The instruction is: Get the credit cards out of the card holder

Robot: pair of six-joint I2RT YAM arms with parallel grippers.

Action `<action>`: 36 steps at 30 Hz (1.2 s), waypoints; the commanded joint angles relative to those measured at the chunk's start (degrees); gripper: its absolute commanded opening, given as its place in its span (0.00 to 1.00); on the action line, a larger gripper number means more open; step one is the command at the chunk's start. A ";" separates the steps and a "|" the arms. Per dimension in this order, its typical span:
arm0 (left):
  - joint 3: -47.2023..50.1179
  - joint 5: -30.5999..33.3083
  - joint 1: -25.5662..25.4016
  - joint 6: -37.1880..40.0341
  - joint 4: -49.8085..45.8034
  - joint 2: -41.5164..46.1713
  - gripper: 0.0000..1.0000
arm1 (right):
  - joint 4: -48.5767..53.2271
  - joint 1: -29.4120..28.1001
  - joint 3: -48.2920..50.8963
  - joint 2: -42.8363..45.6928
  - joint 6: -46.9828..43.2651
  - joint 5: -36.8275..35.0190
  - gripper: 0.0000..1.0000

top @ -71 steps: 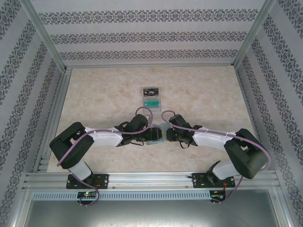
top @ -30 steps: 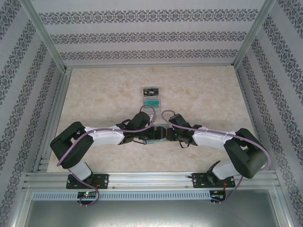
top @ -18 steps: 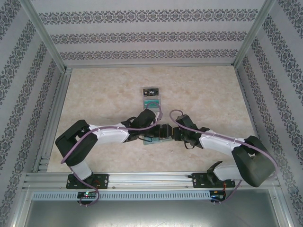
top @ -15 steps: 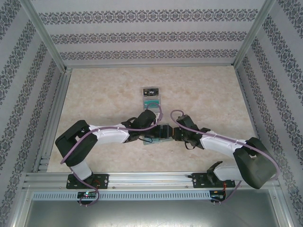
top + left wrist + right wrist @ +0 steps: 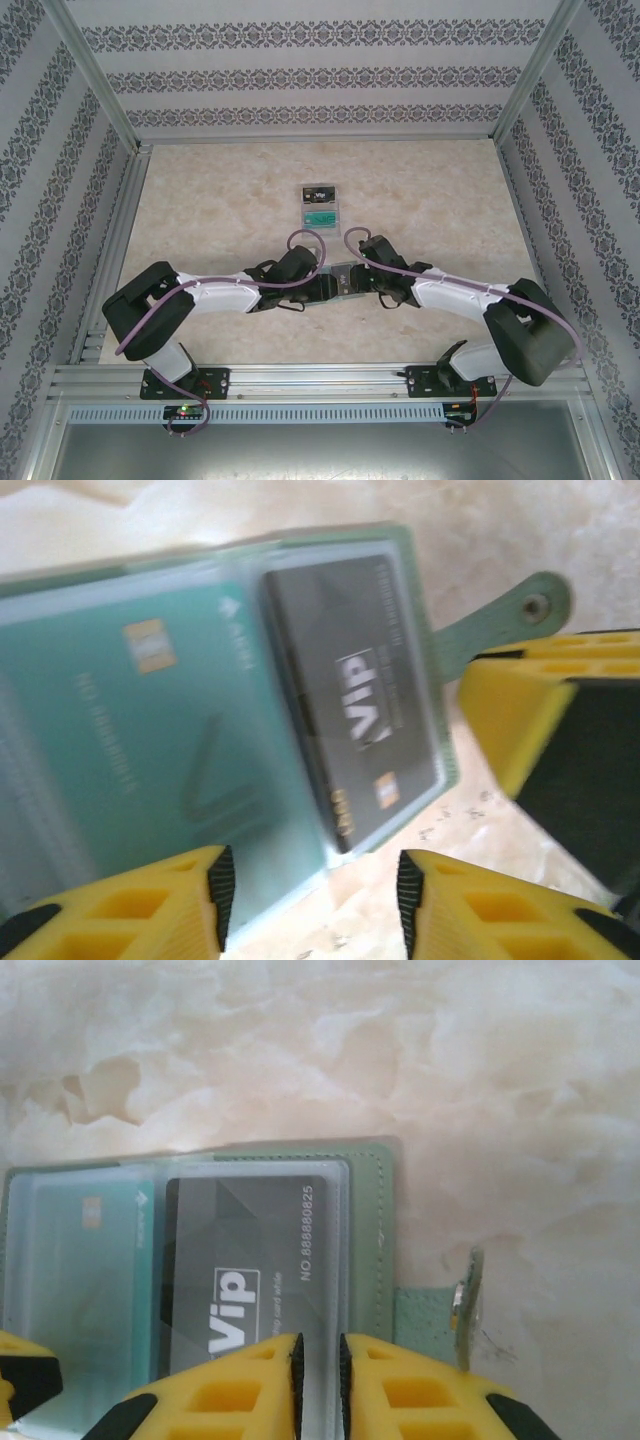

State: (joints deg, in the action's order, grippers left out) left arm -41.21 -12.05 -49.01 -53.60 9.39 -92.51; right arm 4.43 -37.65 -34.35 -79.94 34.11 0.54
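Right jaws nearly together, just over the end of the open card holder [image 5: 380, 1220] at the pocket of the black VIP card [image 5: 250, 1270]. Left jaws part open, straddling the holder's corner without clamping it. The teal card [image 5: 150, 730] sits in the adjoining pocket. The holder lies flat on the marble surface [image 5: 450, 1060] between the arms, closure tab [image 5: 500, 615] sticking out, a pale tray [image 5: 339, 206] well beyond it

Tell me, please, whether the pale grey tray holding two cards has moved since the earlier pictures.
No. The tray sits at the same spot, with the same gap from the table's far edge as before.
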 commanded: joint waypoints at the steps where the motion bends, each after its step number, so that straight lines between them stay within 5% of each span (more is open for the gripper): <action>1: 0.31 1.63 0.39 -1.36 0.51 0.21 0.45 | 1.37 0.02 -1.66 -2.38 -1.69 0.32 0.19; 13: -1.83 0.28 0.76 -0.54 0.00 -0.03 0.40 | 0.29 -1.17 -1.45 -8.19 0.49 3.41 0.10; 36: -2.63 1.98 2.07 -3.09 -5.18 -2.88 0.35 | 2.88 -3.75 -1.79 -4.47 0.02 -0.33 0.12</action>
State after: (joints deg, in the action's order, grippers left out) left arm -42.78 -11.57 -47.88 -55.86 7.88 -94.89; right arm 2.94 -41.15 -36.10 -86.00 35.57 2.37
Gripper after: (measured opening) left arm 0.357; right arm 0.117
